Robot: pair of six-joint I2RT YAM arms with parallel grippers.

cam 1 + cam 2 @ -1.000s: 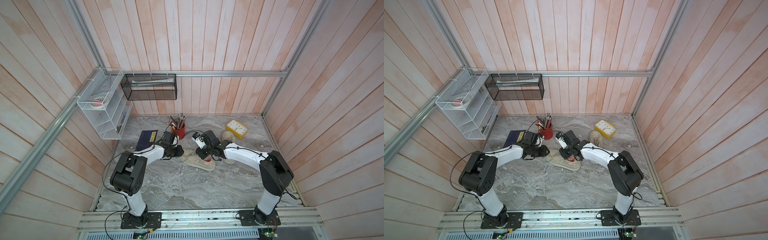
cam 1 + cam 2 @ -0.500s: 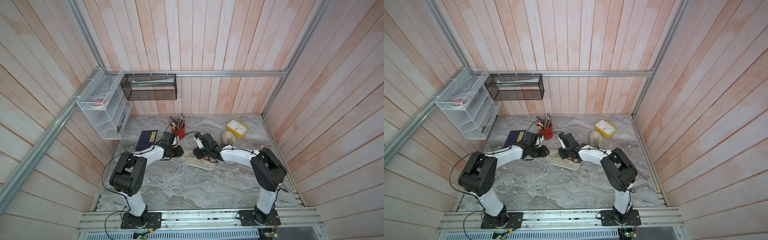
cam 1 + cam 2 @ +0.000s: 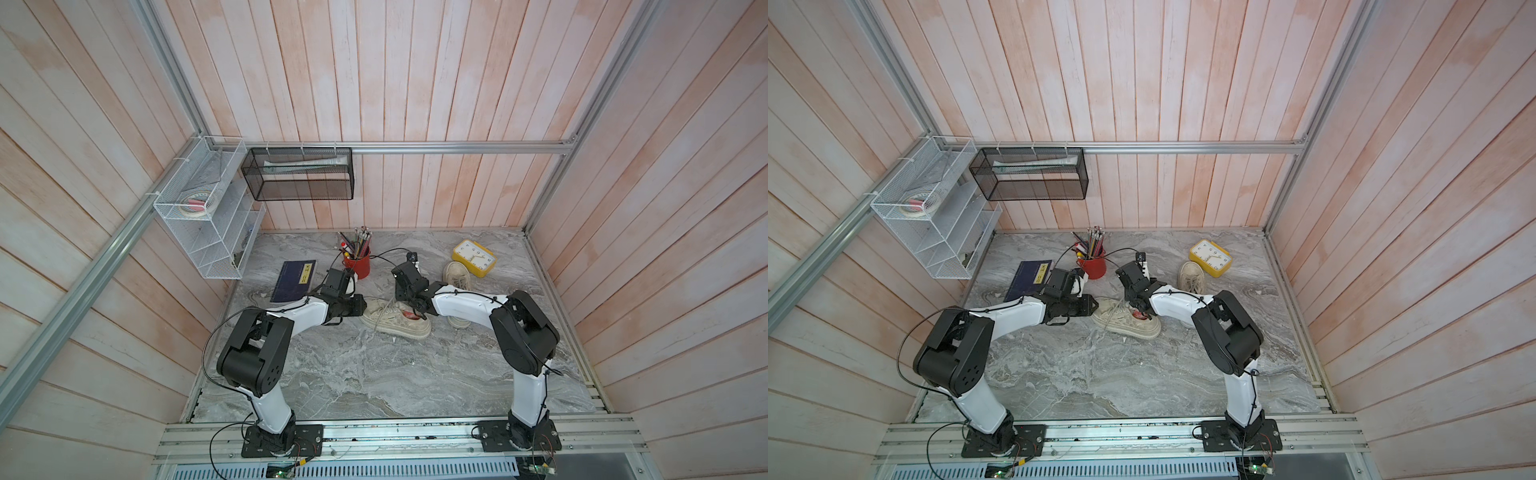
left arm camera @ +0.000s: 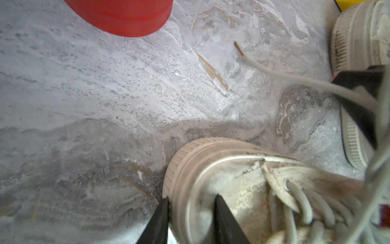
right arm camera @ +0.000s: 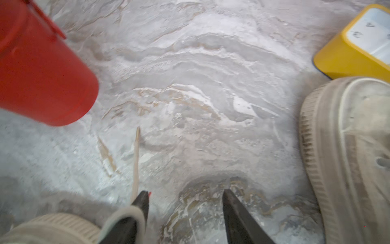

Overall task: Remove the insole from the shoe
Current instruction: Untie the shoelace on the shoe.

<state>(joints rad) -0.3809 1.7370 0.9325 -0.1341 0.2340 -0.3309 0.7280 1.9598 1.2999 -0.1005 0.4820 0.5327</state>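
Since the shoe [image 3: 395,320] sits mid-desk [image 3: 374,374] with its toe toward my left arm, the insole is inside it, and only a reddish patch [image 3: 411,317] shows through the opening in both top views. My left end effector [image 4: 191,198] is clamped across the rubber toe rim, one finger outside and one on the canvas. My right end effector [image 5: 185,191] has its jaws apart and holds nothing. The right wrist view shows bare desk between them, and one finger has a beige lace looped across it. The lace's loose end [image 5: 136,158] runs just beside that finger. I'd judge the insole to be thin, light and floppy, maybe lightly stuck down, so it should bend and peel rather than pop out stiff. The best hold looks like the heel-end edge where it is exposed: pinch it flat, then lift up and back. The shoe itself looks light, with soft canvas, so it would slide or lift with the pull, and the toe clamp matters. The rubber rim should grip fine. There is a snag risk from the laces. The second shoe [image 3: 457,276] lies near, apart from this one.
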